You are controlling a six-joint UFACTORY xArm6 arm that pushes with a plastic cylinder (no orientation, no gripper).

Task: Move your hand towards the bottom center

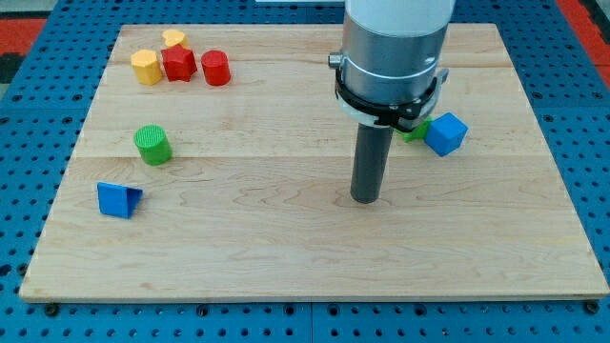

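My tip (364, 198) rests on the wooden board (286, 248), a little right of the board's centre. The dark rod hangs from a grey cylindrical arm end at the view's top. A blue cube (445, 133) lies up and to the right of my tip, with a green block (414, 131) beside it, mostly hidden behind the arm. No block touches my tip.
A green cylinder (152, 145) and a blue triangular block (118, 199) lie at the view's left. At the top left sit a yellow hexagonal block (146, 67), a second yellow block (173, 38), a red star-like block (178, 64) and a red cylinder (215, 68).
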